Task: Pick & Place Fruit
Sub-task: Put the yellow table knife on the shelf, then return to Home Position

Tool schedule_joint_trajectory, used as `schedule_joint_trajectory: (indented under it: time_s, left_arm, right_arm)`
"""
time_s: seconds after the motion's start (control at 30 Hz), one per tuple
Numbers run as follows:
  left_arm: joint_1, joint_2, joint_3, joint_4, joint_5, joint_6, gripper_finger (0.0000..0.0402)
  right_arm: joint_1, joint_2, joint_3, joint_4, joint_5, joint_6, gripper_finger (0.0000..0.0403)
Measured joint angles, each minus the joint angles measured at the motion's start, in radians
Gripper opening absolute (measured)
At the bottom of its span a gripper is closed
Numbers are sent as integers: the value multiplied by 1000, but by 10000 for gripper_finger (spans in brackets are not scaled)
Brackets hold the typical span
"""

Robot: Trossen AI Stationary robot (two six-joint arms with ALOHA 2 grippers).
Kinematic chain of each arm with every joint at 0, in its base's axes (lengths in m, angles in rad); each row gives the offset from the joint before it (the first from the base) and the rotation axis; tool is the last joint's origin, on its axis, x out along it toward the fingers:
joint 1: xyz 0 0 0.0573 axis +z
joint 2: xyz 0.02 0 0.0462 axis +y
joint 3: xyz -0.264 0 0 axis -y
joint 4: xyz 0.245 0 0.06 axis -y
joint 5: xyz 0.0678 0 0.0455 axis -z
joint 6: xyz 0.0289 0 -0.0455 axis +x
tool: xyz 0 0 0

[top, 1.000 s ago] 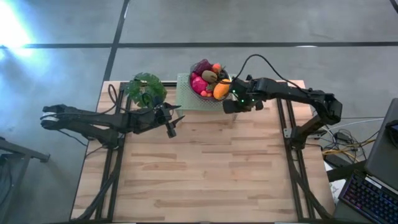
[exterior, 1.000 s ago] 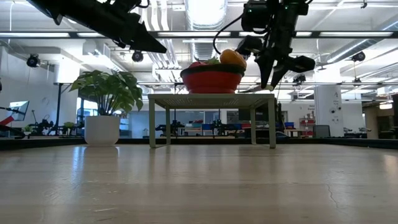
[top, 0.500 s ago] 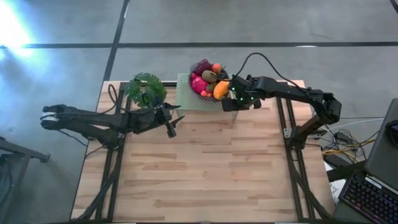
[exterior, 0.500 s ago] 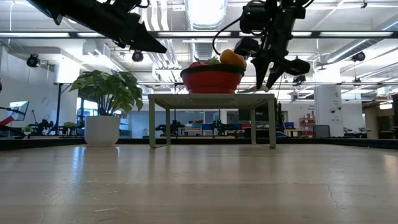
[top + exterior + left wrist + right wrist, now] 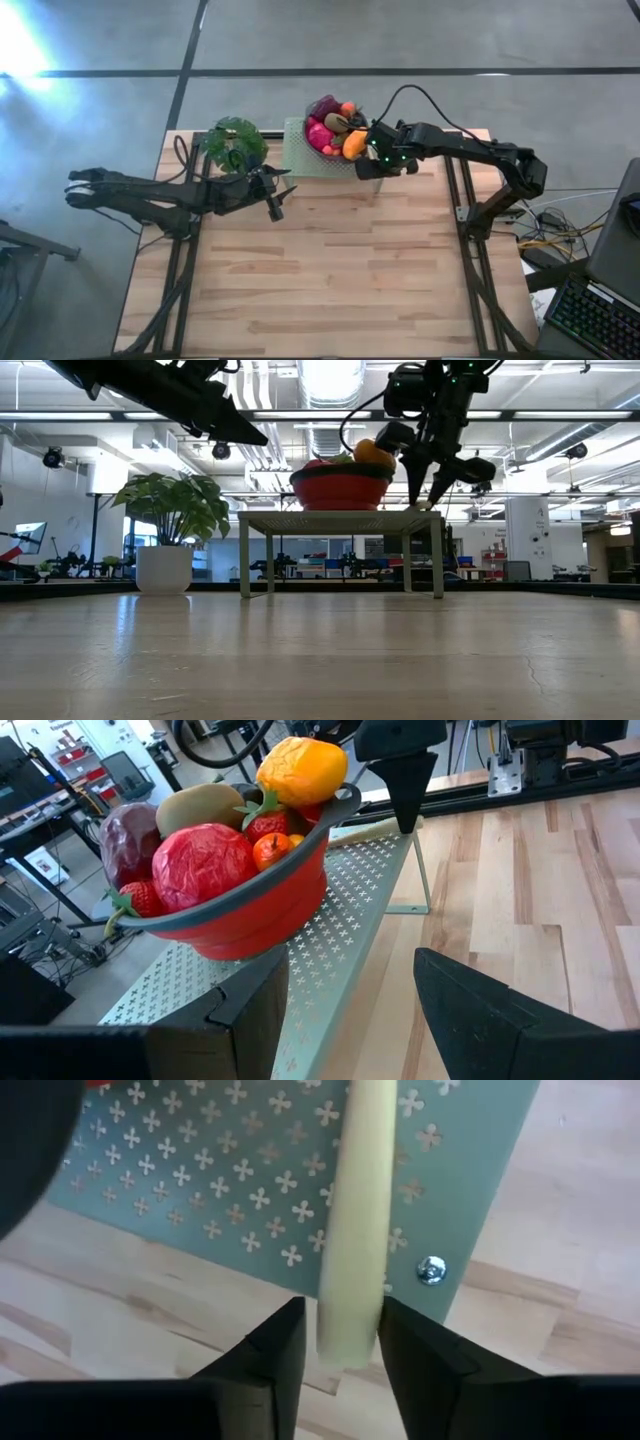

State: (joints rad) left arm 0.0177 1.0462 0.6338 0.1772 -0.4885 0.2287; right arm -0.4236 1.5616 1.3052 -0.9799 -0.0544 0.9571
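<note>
A red bowl (image 5: 322, 148) heaped with fruit stands on a pale green perforated stand (image 5: 298, 158) at the table's far edge. An orange piece (image 5: 300, 770), a red one (image 5: 205, 865), a brown oval (image 5: 205, 805) and a maroon one (image 5: 125, 830) show in it. My right gripper (image 5: 343, 1355) is open at the stand's right near corner, pointing down. Its fingers straddle the end of a slim pale utensil (image 5: 355, 1210) that lies on the stand. My left gripper (image 5: 350, 1020) hovers open over the table, left of the stand, facing the bowl. My right gripper's fingers (image 5: 275, 1350) stand close on either side of the utensil's end (image 5: 347, 1335), coming from above. Whether they touch it, I cannot tell. The utensil lies flat on the stand, its end at the stand's edge.
A leafy potted plant (image 5: 232, 143) stands at the far edge, left of the stand and just beyond my left arm. Bare wooden tabletop (image 5: 330, 270) spreads over the near half. The stand's thin legs (image 5: 244, 555) hold its top above the table.
My right gripper has shifted a little toward the table's left, closer to the bowl, staying over the stand's corner. The left arm, the bowl and the fruit have kept still.
</note>
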Motion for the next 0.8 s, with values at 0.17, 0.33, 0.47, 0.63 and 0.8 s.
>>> schedule_joint_trajectory:
  time_s: [0.17,0.33,0.47,0.63,0.8]
  left_arm:
    - [0,0,0,0,0,0,222]
    - [0,0,0,0,0,0,222]
    - [0,0,0,1,0,0,222]
    - [0,0,0,2,0,0,222]
    - [0,0,0,2,0,0,222]
  right_arm:
    - [-2,0,8,-11,0,-28,150]
    - [-6,-7,78,-88,20,-63,163]
    - [-4,-17,149,-191,89,-78,156]
    - [-1,-57,205,-288,112,-151,130]
    - [21,-142,209,-319,165,-321,88]
